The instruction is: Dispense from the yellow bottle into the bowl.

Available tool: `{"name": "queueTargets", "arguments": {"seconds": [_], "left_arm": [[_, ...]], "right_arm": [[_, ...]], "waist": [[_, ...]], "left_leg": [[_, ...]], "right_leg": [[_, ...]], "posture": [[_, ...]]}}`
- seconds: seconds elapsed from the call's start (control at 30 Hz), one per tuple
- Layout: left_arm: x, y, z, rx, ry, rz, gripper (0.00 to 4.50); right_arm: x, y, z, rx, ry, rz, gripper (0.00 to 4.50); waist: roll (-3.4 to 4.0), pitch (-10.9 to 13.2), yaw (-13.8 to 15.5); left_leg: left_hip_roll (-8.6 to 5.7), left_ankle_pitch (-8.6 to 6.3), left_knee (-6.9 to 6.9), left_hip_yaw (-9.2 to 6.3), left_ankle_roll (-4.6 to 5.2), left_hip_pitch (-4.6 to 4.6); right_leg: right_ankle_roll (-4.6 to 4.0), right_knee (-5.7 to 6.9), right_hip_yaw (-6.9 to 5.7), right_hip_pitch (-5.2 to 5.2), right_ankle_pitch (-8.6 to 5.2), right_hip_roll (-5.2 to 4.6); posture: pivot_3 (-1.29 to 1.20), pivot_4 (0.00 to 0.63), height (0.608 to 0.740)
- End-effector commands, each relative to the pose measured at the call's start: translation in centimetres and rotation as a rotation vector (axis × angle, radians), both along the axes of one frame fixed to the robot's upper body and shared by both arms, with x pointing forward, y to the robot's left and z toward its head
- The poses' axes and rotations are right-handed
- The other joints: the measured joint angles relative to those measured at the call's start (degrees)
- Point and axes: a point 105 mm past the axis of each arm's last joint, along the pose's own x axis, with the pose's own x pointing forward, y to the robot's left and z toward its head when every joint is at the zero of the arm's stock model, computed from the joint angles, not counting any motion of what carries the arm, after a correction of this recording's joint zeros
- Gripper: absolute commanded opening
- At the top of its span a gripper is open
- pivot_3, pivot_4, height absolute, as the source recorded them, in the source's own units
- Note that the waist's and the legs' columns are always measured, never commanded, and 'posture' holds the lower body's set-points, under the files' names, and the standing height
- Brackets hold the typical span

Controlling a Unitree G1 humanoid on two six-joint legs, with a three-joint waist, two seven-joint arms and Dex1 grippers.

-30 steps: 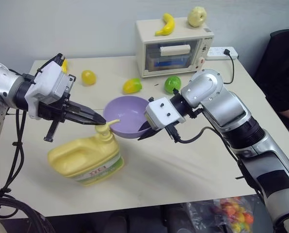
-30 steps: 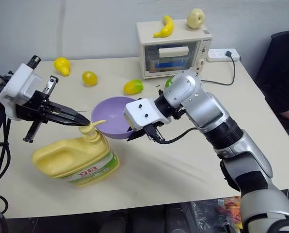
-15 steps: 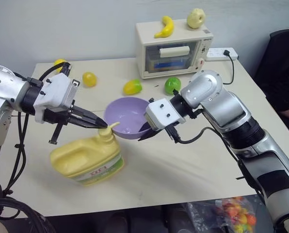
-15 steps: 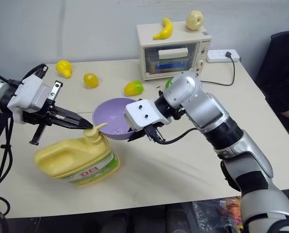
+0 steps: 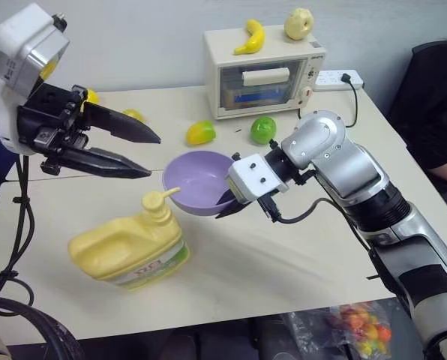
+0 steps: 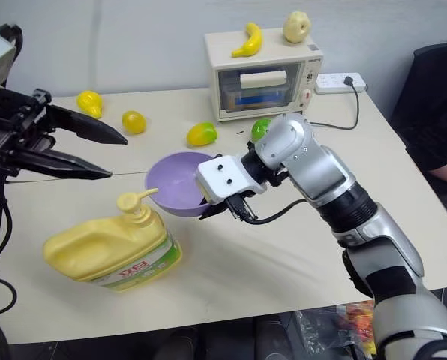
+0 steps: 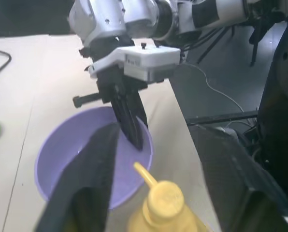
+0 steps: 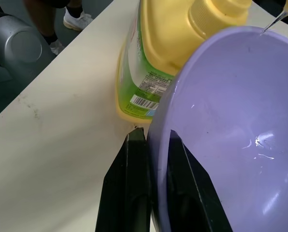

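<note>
- One yellow bottle (image 5: 130,251) on the table (image 5: 298,262), nozzle over the rim of the one bowl (image 5: 197,180), which the right gripper (image 5: 227,201) pinches tight.
- Left gripper (image 5: 137,154) hangs spread wide above the pump; I've pressed it and am drawing away.
- Count: one banana, one toaster oven (image 5: 261,71).

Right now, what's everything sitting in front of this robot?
Yellow bottle: one, pale yellow, near table edge, pump spout toward bowl.
Bowl: one, lavender, mid-table.
Toaster oven: one, cream, far side.
Banana and pale apple: one each, on the oven.
Loose fruit: a yellow-green one and a green one before the oven, two yellow ones farther left.
Power strip: one, white, beside oven.
Left gripper: open, above bottle.
Right gripper: shut on bowl rim.
</note>
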Motion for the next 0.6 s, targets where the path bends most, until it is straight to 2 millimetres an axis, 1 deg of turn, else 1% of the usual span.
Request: {"name": "queueTargets", "arguments": {"seconds": [0.03,0.07,0.1,0.2,0.27,0.33,0.4,0.6], "left_arm": [[-2.2,1.0,0.4,0.039,-0.002,-0.034,4.08],[-2.6,1.3,0.2,0.047,0.011,-0.011,4.37],[-3.0,1.8,0.0,0.059,0.022,0.019,4.44],[-3.9,3.5,-1.4,0.117,0.051,0.107,4.44],[-4.2,4.3,-2.0,0.136,0.05,0.157,4.44],[-4.5,5.0,-2.0,0.124,0.035,0.206,4.44],[-4.5,5.6,-1.8,0.114,-0.027,0.261,4.44],[-5.0,6.1,-1.3,0.066,-0.037,0.318,4.44]], "right_arm": [[0.2,-1.4,0.6,0.037,-0.033,-0.04,0.0],[0.6,-2.2,0.2,0.044,-0.033,-0.081,0.0],[1.1,-3.3,-0.5,0.052,-0.034,-0.136,0.0],[2.5,-6.5,-2.9,0.073,-0.048,-0.294,0.0],[3.2,-8.0,-4.0,0.088,-0.056,-0.373,0.0],[3.9,-9.5,-5.3,0.106,-0.058,-0.459,0.0],[5.0,-11.2,-7.0,0.125,-0.076,-0.559,0.0],[6.6,-13.8,-10.2,0.127,-0.112,-0.695,0.0]], "waist": [[-0.02,0.0,0.0],[-0.02,0.0,0.0],[-0.02,0.0,0.1],[-0.03,0.0,0.5],[-0.06,0.0,0.8],[-0.13,0.1,0.9],[-0.15,0.1,0.9],[-0.17,0.1,0.9]], "left_leg": [[0.0,-0.02,0.0,0.0,0.01,0.0],[0.01,-0.03,0.0,0.0,0.03,-0.01],[0.0,-0.05,0.0,0.01,0.06,-0.01],[0.01,-0.12,0.0,0.07,0.15,-0.01],[0.01,-0.15,-0.01,0.14,0.18,0.01],[0.01,-0.15,0.01,0.17,0.18,0.02],[0.02,-0.15,0.03,0.19,0.19,0.06],[0.01,-0.16,0.02,0.22,0.2,0.14]], "right_leg": [[0.0,0.02,0.0,0.0,0.0,0.0],[0.0,-0.02,0.0,0.0,0.0,0.0],[0.0,-0.03,0.0,0.0,0.0,0.0],[0.0,-0.08,0.02,0.01,0.0,0.0],[0.0,-0.15,0.04,0.03,0.0,0.01],[0.0,-0.12,0.05,0.03,0.0,0.01],[-0.01,-0.08,0.07,0.05,0.0,0.03],[-0.02,-0.09,0.08,0.13,0.0,0.02]], "posture": [[0.0,0.15,0.74],[0.0,0.15,0.74],[0.0,0.15,0.74],[0.0,0.15,0.74],[0.0,0.15,0.74],[0.0,0.15,0.74],[0.0,0.15,0.74],[0.0,0.15,0.74]]}}
